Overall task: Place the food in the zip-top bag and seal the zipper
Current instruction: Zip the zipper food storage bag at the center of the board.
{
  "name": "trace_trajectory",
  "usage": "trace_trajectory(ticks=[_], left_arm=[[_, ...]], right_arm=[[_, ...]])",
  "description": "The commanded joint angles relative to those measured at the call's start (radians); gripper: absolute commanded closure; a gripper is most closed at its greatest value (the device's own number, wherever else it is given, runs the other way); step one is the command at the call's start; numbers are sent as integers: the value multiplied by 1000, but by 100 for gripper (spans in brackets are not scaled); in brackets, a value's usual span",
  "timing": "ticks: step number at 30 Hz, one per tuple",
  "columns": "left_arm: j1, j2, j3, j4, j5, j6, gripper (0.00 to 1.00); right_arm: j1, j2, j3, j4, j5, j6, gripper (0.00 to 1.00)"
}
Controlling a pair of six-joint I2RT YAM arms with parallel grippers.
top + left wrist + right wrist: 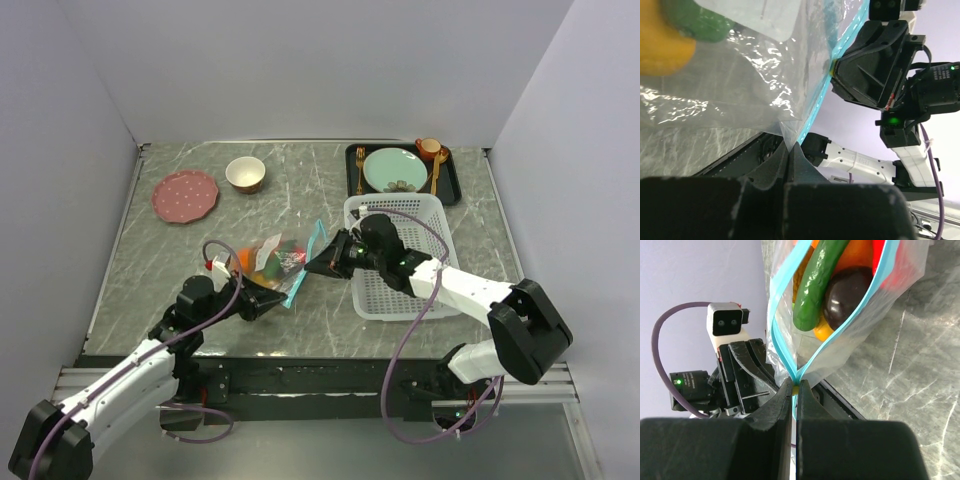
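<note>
The clear zip-top bag (pixel 270 262) is held off the table between both grippers, with the food inside. In the right wrist view its mouth gapes open around the long green pepper (pixel 815 285), the dark round one (pixel 847 292) and an orange (pixel 860 255). My right gripper (pixel 795 384) is shut on the teal-blue zipper (pixel 780 335) where its two strips meet, and it also shows in the top view (pixel 316 264). My left gripper (pixel 790 147) is shut on the bag's lower corner, and it also shows in the top view (pixel 272 298). The yellow-brown fruit (pixel 660 47) and green apple (pixel 702 20) press against the plastic.
The white mesh basket (pixel 400 292) stands right of the bag under my right arm. A black tray (pixel 452 186) with a teal plate, cup and cutlery is at the back right. A pink plate (pixel 185 195) and a small bowl (pixel 245 173) are at the back left.
</note>
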Motion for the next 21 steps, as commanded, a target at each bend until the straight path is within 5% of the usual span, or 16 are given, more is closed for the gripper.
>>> trace_trajectory(ticks=[1,21], left_arm=[[7,-18,30,-132,16,64,99],[34,-129,24,-223,-4,47,99]], right_arm=[[-67,-2,37,23,68,-39,97],[-167,47,129,-116,29,-182,97]])
